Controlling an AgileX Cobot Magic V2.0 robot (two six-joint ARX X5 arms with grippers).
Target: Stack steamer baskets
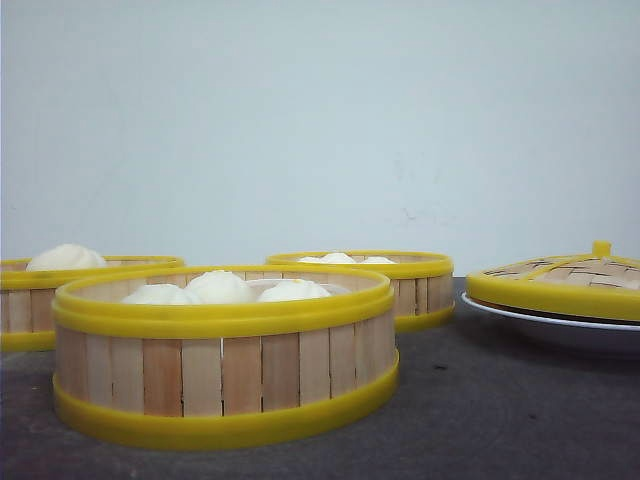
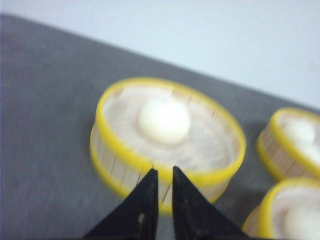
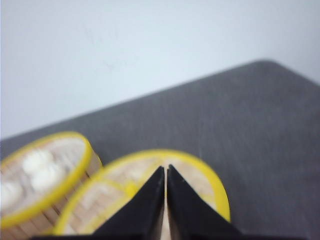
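Nothing is stacked yet: all three baskets sit apart on the grey tabletop, each on its own footing. The near basket [image 1: 225, 355] stands toward the front edge with three buns inside. Behind it to the left, the left basket [image 1: 60, 295] sits at the left edge holding one bun (the left wrist view shows it alone in the middle of the weave). The back basket [image 1: 385, 285] stands nearer the far edge, also with buns. None touches another.

The lid [image 1: 565, 280] rests on a white plate [image 1: 560, 330] at the right edge, not on any basket.

The left gripper [image 2: 162, 175] hangs above the left basket's rim, its jaws nearly together with a thin gap, pinching nothing. The right gripper [image 3: 165, 172] hovers over the lid, jaws pressed together and empty.

So the whole job remains, as I judge it: two baskets to lift and set on a third.
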